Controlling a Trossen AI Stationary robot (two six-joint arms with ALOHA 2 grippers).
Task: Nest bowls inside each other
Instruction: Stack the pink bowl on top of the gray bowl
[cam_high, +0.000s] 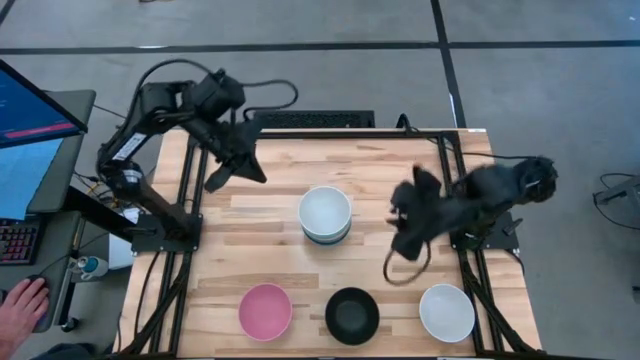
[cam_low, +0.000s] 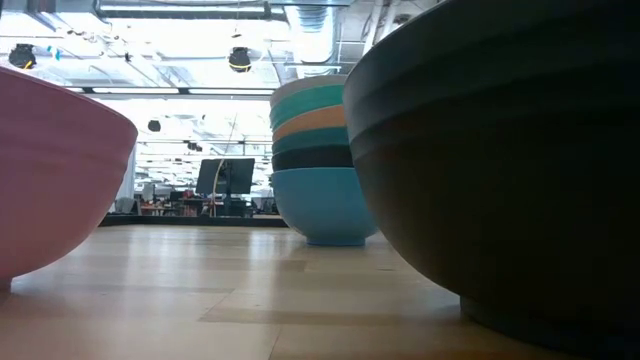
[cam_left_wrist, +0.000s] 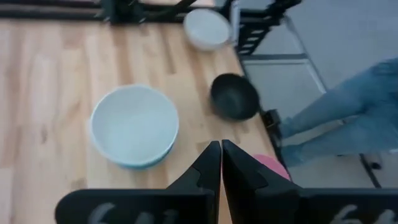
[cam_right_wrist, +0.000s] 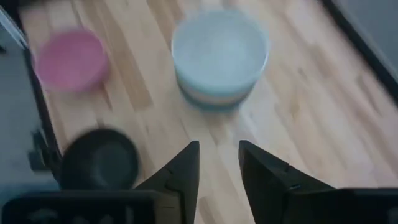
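A pale butcher-block table (cam_high: 270, 210) on a black frame was seen from above, set on a grey floor, with a monitor and a person's hand (cam_high: 22, 305) at a keyboard off its left edge. Near the middle of the table a stack of bowls (cam_high: 325, 215) was found, white on top; from table height its layers could be read downward as green, orange, teal, black and blue, the lowest resting on the wood. The stack was probably built at the centre so that both arms could reach it.

Three bowls were left single along the near edge: a pink bowl (cam_high: 265, 311) toward the left corner, a black bowl (cam_high: 352, 315) in the middle and a white bowl (cam_high: 446, 312) toward the right corner, each apart from its neighbours. They were judged to be what remained to be nested.

The left claw (cam_left_wrist: 221, 163) was moving above the far left part of the table, its fingers pressed together and empty. The right claw (cam_right_wrist: 219, 163) was held above the right side, between the stack and the white bowl, fingers spread with nothing between them, which suggested readiness to take one of the loose bowls.
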